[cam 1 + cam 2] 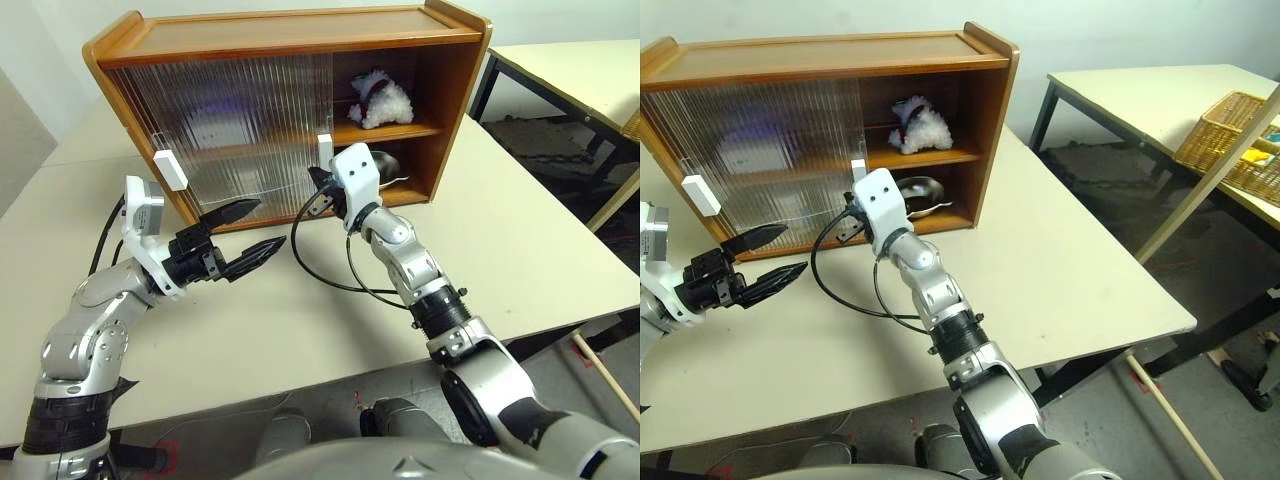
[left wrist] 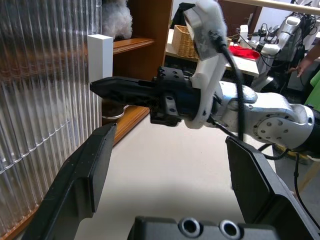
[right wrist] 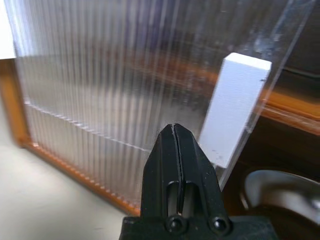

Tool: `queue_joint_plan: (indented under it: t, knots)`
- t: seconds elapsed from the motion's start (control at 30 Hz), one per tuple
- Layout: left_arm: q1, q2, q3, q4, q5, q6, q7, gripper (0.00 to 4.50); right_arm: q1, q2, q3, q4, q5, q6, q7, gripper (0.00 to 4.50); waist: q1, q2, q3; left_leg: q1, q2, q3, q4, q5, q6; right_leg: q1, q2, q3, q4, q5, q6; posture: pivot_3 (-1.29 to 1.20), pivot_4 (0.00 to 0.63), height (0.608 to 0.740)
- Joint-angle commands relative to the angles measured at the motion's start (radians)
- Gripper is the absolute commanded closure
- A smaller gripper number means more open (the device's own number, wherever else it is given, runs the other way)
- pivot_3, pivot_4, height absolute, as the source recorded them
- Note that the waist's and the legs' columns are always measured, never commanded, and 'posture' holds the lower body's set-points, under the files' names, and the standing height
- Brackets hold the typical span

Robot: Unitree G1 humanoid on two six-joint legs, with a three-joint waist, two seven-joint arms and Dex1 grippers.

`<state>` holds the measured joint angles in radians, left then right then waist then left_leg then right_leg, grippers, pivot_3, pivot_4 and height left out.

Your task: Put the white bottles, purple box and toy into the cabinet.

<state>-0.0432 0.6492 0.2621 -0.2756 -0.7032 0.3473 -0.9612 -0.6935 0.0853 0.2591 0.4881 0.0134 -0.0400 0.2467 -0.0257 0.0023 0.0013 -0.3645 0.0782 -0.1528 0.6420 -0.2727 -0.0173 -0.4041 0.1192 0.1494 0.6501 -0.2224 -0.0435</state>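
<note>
The cabinet (image 1: 270, 40) stands on the table, its two ribbed doors slid left and its right part open. On the upper shelf there lies the toy (image 1: 380, 98), a white plush figure. A lilac blur (image 1: 240, 110) shows through the door, possibly the purple box. The white bottles are hidden. My right gripper (image 1: 313, 178) is shut, with its tip (image 3: 173, 131) right by the white handle (image 3: 235, 110) of the inner door; I cannot tell whether it touches. My left gripper (image 1: 268, 225) hangs open and empty in front of the doors, to the left of the right one.
A steel bowl (image 1: 920, 190) sits on the cabinet's lower shelf in the open part. A second white handle (image 1: 170, 168) is on the left door. To the right stands another table (image 1: 580, 70) with a wicker basket (image 1: 1230, 140), and a wooden pole (image 1: 1210, 170) leans there.
</note>
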Motion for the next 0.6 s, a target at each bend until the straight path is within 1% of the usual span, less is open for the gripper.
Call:
queue_joint_plan:
  t: [0.03,0.23,0.3,0.6]
  knots:
    - [-0.004,0.001,-0.004,-0.009,0.012,-0.001,0.009,0.00,-0.069,0.083,-0.012,0.045,-0.015,-0.052,-0.048,4.48,0.000,0.000,0.000,0.000,0.000,0.000,0.000,0.000,0.000,0.000,0.000,0.000,0.000,0.000,0.000,0.03,0.004,0.740]
    - [-0.011,-0.003,-0.012,-0.003,0.013,-0.005,0.008,0.00,-0.101,0.070,-0.026,0.079,-0.032,-0.097,-0.117,4.48,0.002,0.000,0.000,0.000,0.000,-0.002,0.000,0.001,0.001,0.000,0.000,-0.001,0.000,0.000,0.001,0.02,0.003,0.740]
    - [-0.013,-0.003,-0.012,0.001,0.014,-0.007,0.005,0.00,-0.104,0.069,-0.031,0.079,-0.034,-0.097,-0.141,4.48,0.002,0.000,0.000,0.000,0.000,-0.002,0.000,0.001,0.001,0.000,0.000,-0.001,0.000,0.002,-0.001,0.01,0.004,0.740]
    - [-0.021,-0.007,-0.018,0.002,0.014,-0.003,0.007,0.00,-0.063,0.030,-0.018,-0.013,-0.058,-0.038,-0.179,4.48,0.001,0.000,0.000,0.000,0.000,-0.002,0.000,0.001,0.001,0.000,0.001,0.000,0.000,0.003,-0.004,0.01,0.010,0.740]
